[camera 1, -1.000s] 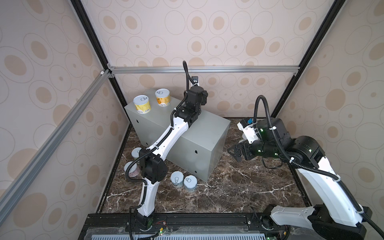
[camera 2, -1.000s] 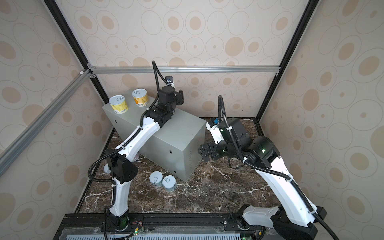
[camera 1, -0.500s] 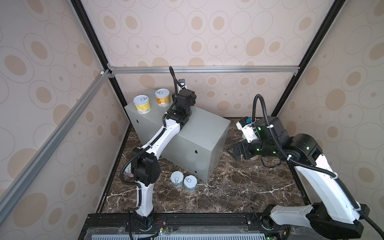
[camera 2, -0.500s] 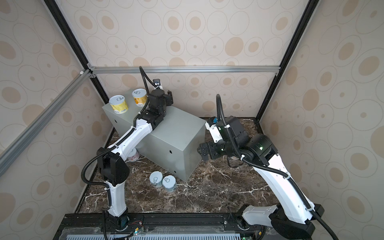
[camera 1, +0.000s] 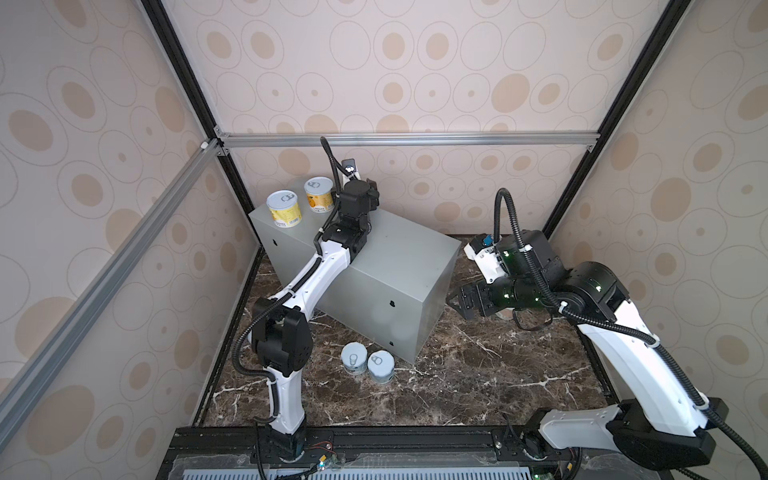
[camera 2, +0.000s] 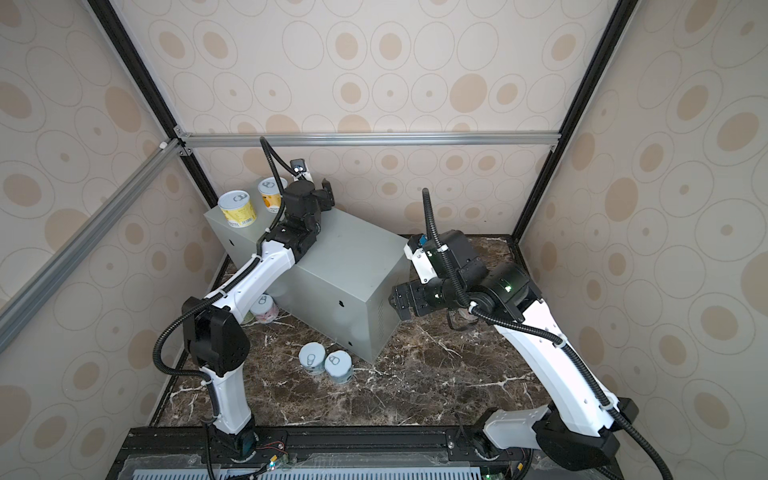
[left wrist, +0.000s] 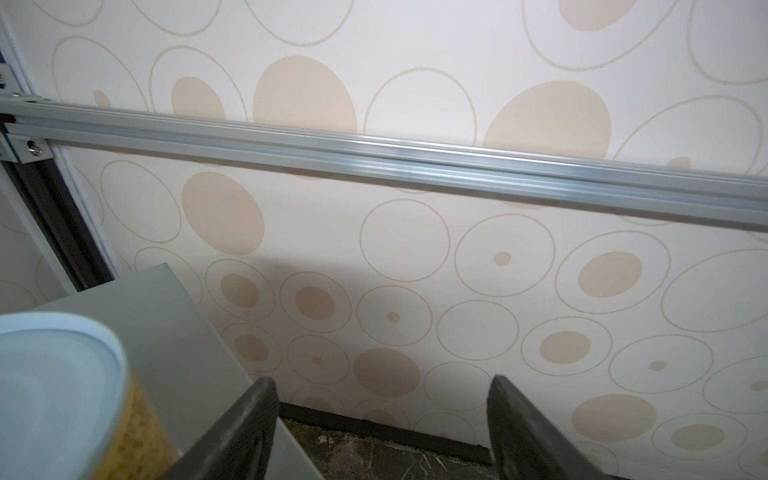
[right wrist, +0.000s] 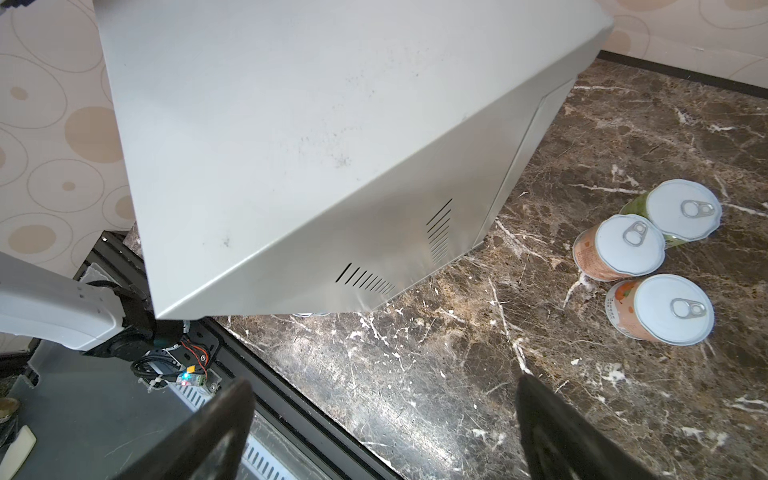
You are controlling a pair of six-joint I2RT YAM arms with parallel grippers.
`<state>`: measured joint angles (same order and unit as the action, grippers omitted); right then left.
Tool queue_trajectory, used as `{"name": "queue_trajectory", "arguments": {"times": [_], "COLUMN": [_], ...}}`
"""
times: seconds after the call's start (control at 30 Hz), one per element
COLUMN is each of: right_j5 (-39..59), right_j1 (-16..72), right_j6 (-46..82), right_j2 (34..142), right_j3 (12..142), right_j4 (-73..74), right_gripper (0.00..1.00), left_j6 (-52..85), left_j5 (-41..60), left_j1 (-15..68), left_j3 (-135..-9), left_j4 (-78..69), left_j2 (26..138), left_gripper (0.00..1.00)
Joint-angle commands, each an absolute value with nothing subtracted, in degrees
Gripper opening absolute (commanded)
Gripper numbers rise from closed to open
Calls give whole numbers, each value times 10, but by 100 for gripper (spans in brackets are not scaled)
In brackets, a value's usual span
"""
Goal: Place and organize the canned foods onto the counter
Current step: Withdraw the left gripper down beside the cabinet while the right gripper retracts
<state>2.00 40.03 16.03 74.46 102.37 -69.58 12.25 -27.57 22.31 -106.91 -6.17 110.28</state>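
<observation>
The grey table (camera 1: 399, 257) stands left of centre on the marble floor (camera 1: 478, 374), with a yellow can (camera 1: 284, 208) and an orange can (camera 1: 318, 194) side by side on its upper-left corner. Two blue cans (camera 1: 354, 360) sit side by side on the floor below the table's near corner, and three more cans (right wrist: 623, 247) cluster on the floor in the right wrist view. The left fingers (left wrist: 245, 424) hover spread and empty just right of the orange can; the right fingers (right wrist: 216, 428), spread wide and empty, hang right of the table.
</observation>
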Motion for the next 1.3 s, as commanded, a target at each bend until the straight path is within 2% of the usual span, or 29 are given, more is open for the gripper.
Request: {"name": "queue_trajectory", "arguments": {"times": [0.0, 0.4, 0.6, 0.83, 1.1, 1.27], "right_j5": [26, 27, 5, -39, -124, -151], "right_j1": [396, 396, 396, 396, 393, 382], "right_j6": [159, 157, 169, 168, 214, 235], "right_j2": [751, 760, 759, 735, 683, 624], "right_j3": [1042, 1046, 1068, 1076, 1051, 989], "right_j4": [-698, -695, -703, -706, -721, -704], "right_gripper": [100, 100, 100, 100, 100, 100], "left_j6": [136, 133, 142, 132, 80, 88], "left_j5": [-298, -296, -248, -206, -185, -155], "left_j1": [211, 211, 211, 223, 284, 315], "left_j3": [-1042, -1021, -1074, -1136, -1247, -1239], "left_j4": [-56, -67, -9, 57, 167, 202], "left_j2": [1091, 1072, 1075, 1060, 1054, 1003], "left_gripper": [79, 79, 90, 96, 99, 99]}}
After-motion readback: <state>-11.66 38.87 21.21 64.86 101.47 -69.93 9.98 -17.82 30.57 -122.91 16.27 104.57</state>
